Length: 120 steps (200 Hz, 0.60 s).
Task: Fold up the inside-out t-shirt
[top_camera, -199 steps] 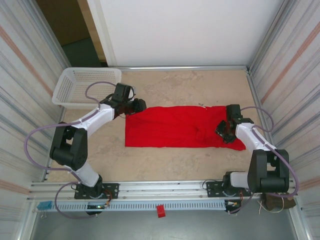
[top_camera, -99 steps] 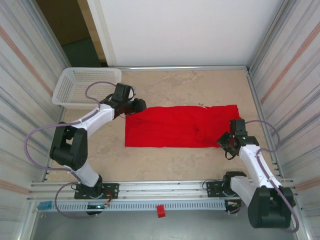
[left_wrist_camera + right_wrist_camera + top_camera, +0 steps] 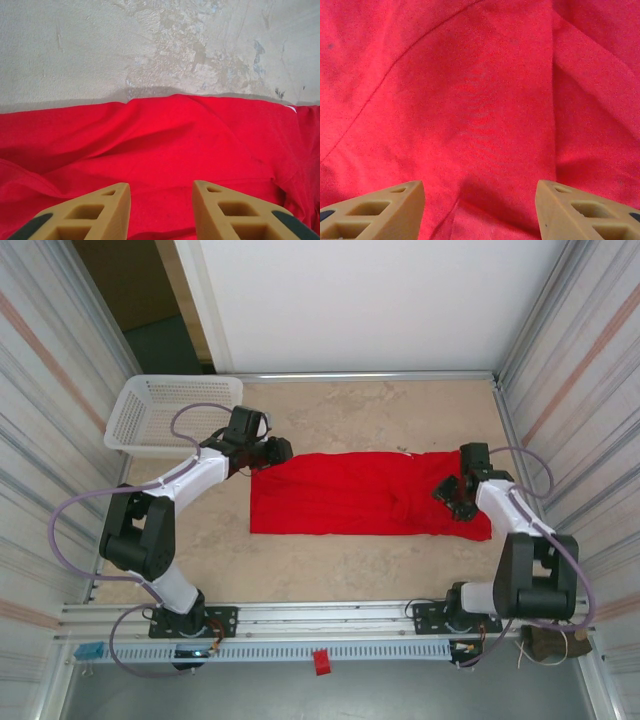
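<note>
Top: inside-out t-shirt (image 3: 365, 495) lies as a flat band across mid-table (image 3: 380, 415). Left gripper (image 3: 275, 452) at its far-left corner, right gripper (image 3: 452, 495) over right end. Basket (image 3: 165, 410) far left, well apart. Ribbed walls close on both sides.

Left wrist: left gripper (image 3: 160, 187) part-open over shirt's far edge, no cloth seen pinched. Best to catch all layers. Mottled beige surface beyond.

Right wrist: right gripper (image 3: 480, 187) wide open, empty, just above cloth. Best to pinch hem, not bunch.

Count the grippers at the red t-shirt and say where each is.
2. The left gripper is at the far-left corner of the t-shirt; the right gripper hangs over its right end. Both have their jaws open.
</note>
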Tool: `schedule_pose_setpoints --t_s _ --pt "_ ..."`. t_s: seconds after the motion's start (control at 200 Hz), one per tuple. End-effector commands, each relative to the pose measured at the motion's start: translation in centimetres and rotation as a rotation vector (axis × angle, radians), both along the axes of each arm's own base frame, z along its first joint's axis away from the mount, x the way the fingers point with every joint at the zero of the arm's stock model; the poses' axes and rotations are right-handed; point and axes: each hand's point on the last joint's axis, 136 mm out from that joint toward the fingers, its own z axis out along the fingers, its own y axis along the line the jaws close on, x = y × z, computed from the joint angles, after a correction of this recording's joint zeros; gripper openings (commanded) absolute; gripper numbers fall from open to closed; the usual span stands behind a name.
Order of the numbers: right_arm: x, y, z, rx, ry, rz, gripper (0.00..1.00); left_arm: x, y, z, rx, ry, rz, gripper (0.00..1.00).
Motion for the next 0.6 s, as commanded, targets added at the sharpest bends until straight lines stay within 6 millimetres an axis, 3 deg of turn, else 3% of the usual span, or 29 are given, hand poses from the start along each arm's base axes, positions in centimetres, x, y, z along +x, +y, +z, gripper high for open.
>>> schedule_pose_setpoints --t_s 0.0,0.08,0.17,0.351,0.596 --pt "0.5 0.5 -0.5 -0.028 0.020 0.062 0.58 -0.4 -0.2 0.6 -0.019 -0.010 -0.004 0.37" --pt "0.3 1.0 -1.3 -0.036 0.038 0.079 0.55 -0.3 -0.2 0.7 -0.021 -0.010 -0.003 0.37" --pt "-0.2 1.1 -1.9 -0.035 0.056 0.082 0.46 -0.3 -0.2 0.7 -0.025 -0.012 -0.003 0.37" --pt "-1.3 0.7 -1.1 -0.044 0.035 0.063 0.00 -0.2 -0.1 0.7 -0.031 -0.012 -0.002 0.37" --pt "-3.3 0.4 1.0 -0.041 -0.018 0.026 0.00 -0.2 -0.3 0.7 -0.042 -0.012 -0.003 0.37"
